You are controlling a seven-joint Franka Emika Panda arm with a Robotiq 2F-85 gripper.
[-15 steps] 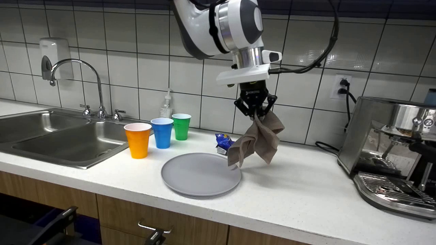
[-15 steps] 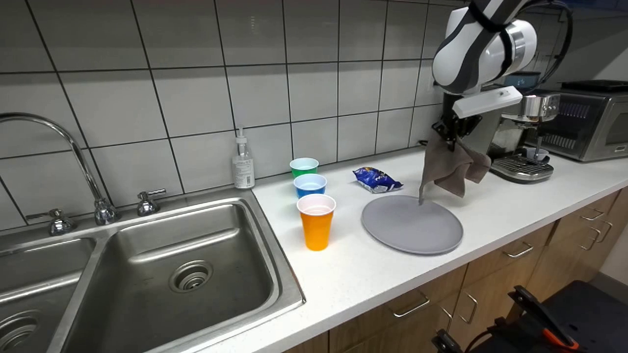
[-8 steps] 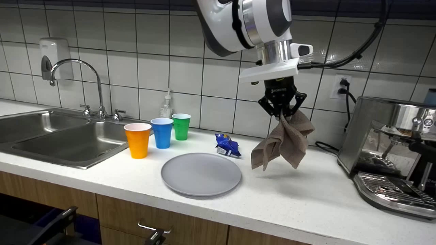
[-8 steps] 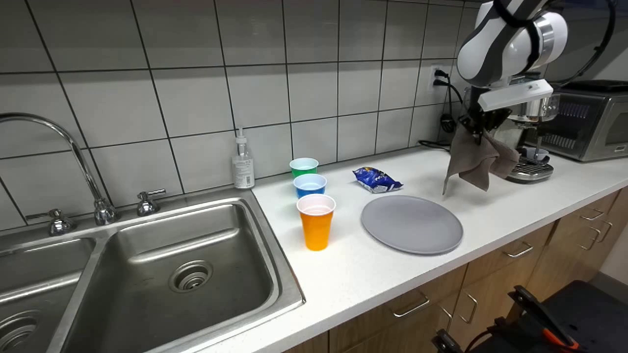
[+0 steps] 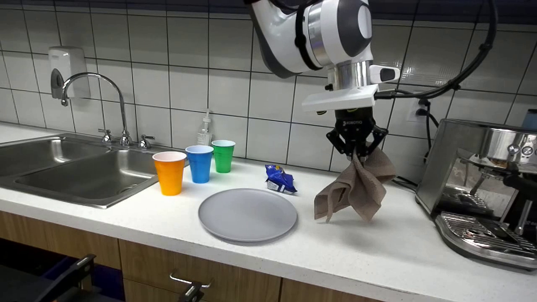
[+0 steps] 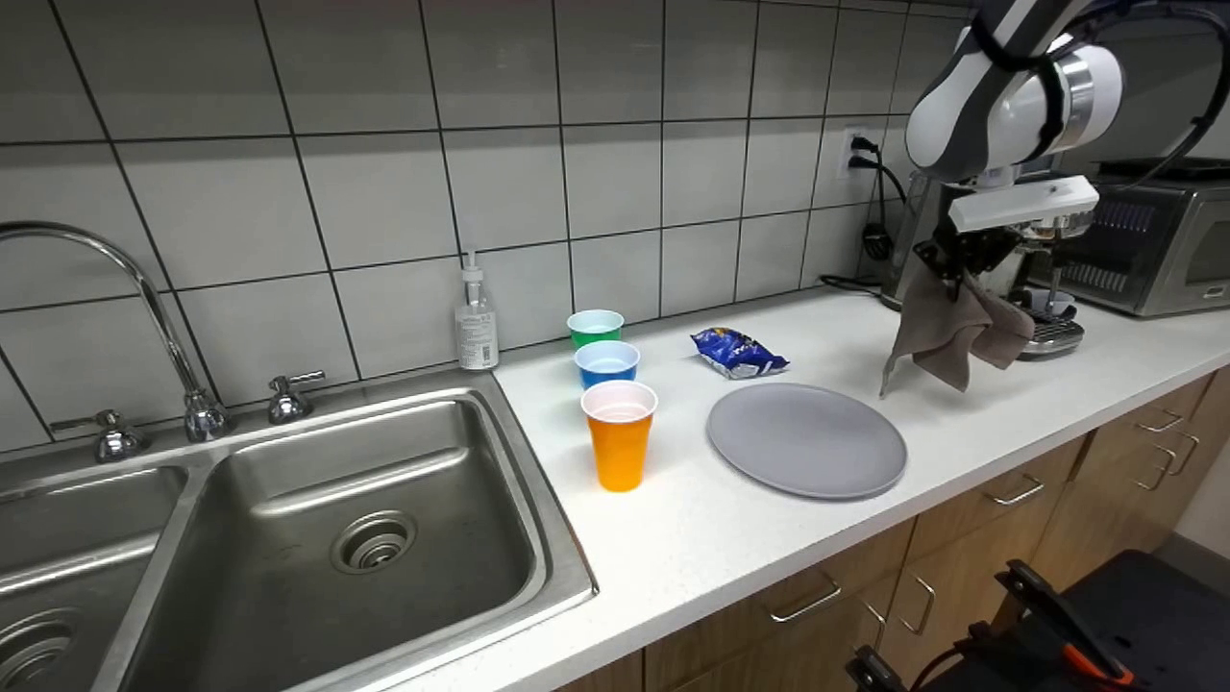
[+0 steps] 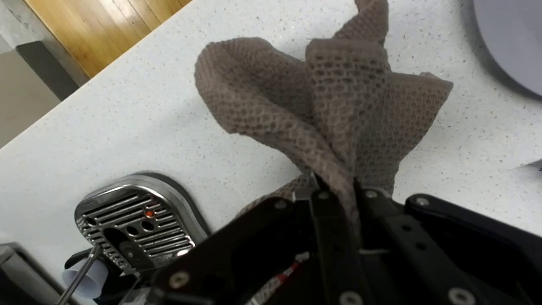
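My gripper [image 5: 357,155] is shut on a brown waffle-weave cloth [image 5: 355,191] and holds it above the white counter. The cloth hangs in loose folds, its lowest corner close to the counter; I cannot tell if it touches. In the wrist view the cloth [image 7: 347,93] is pinched between the fingers [image 7: 328,212], which hide part of it. A round grey plate [image 5: 247,214] lies beside the cloth, apart from it, and also shows in the other exterior frame [image 6: 807,440]. A blue snack packet [image 5: 280,179] lies behind the plate.
Orange [image 5: 169,174], blue [image 5: 200,164] and green [image 5: 223,156] cups stand between plate and sink [image 6: 375,519]. A pump bottle [image 6: 477,327] stands by the tiled wall. A coffee machine [image 5: 447,167] stands beyond the cloth; its drip tray [image 7: 144,220] shows in the wrist view.
My gripper has moved with the cloth away from the plate toward the coffee machine, then a little lower. The cloth no longer overlaps the plate or packet in view. The other things have not moved.
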